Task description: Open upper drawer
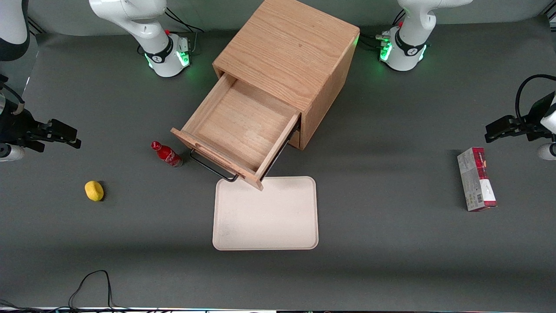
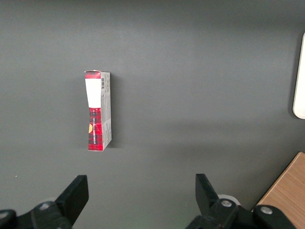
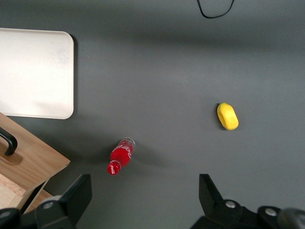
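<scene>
At the working arm's end of the table, the gripper (image 1: 65, 134) is hanging clear of everything, fingers (image 3: 76, 193) spread wide and holding nothing. It is sitting well apart from the cabinet (image 1: 289, 56), which suggests the pull is finished and the arm is parking out of the way.

The upper drawer (image 1: 236, 126) is standing pulled far out of the cabinet, its shallow tray body showing bare wood with nothing inside. The black bar handle (image 1: 213, 168) is sticking out at the drawer front, free of any grip. The drawer's front corner is overhanging the edge of the cream tray (image 1: 265, 217), which is lying nearer the front camera. I'm judging the task as essentially done, the drawer looking close to fully extended.

A red bottle (image 1: 166, 155) is standing upright just beside the handle, near enough to get knocked if the drawer is moved. A yellow object (image 1: 94, 191) is sitting nearer the gripper. A red and grey carton (image 1: 476, 179) is lying toward the parked arm's end.
</scene>
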